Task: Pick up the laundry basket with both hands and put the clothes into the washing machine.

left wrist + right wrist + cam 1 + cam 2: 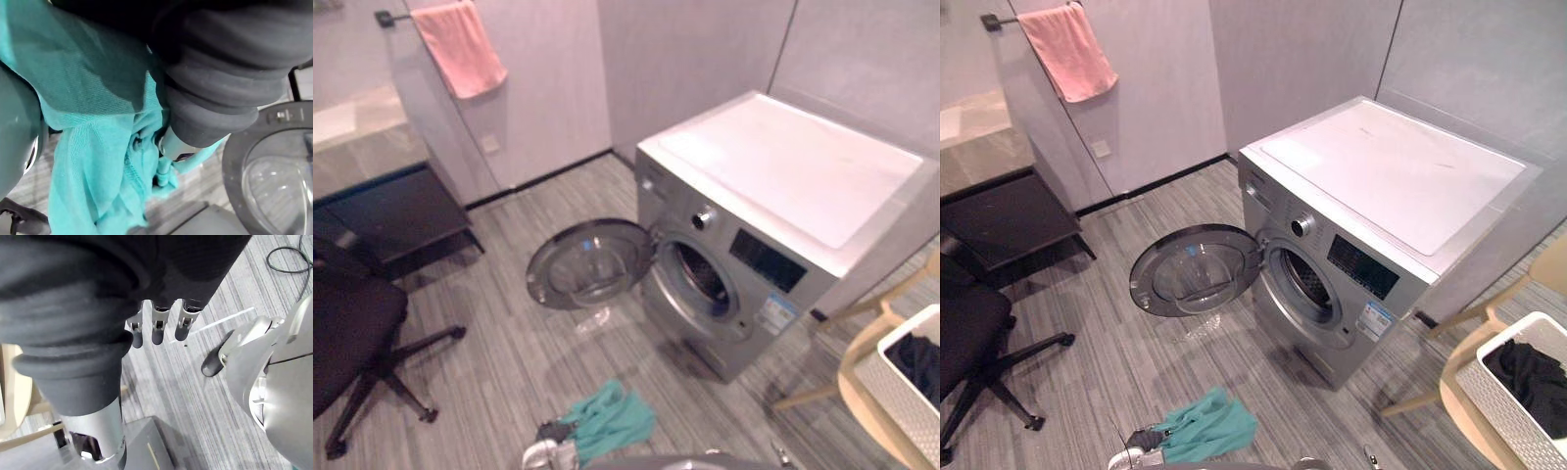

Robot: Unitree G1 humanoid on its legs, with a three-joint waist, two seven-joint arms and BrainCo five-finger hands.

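Observation:
The silver front-loading washing machine [744,264] stands in the middle with its round door [590,264] swung wide to the left and the drum opening [703,274] bare. A teal cloth [612,421] hangs low in front of it from my left hand [543,455]. In the left wrist view that cloth [98,161] drapes over and around the hand [172,143], which is shut on it. The white laundry basket [901,387] sits at the far right with dark clothes [920,357] inside. My right hand [156,328] hangs over the floor, fingers relaxed and holding nothing.
The basket rests on a light wooden chair [871,392] right of the machine. A black office chair [352,333] stands at the left, a dark cabinet [391,211] behind it. A pink towel [460,44] hangs on the back wall.

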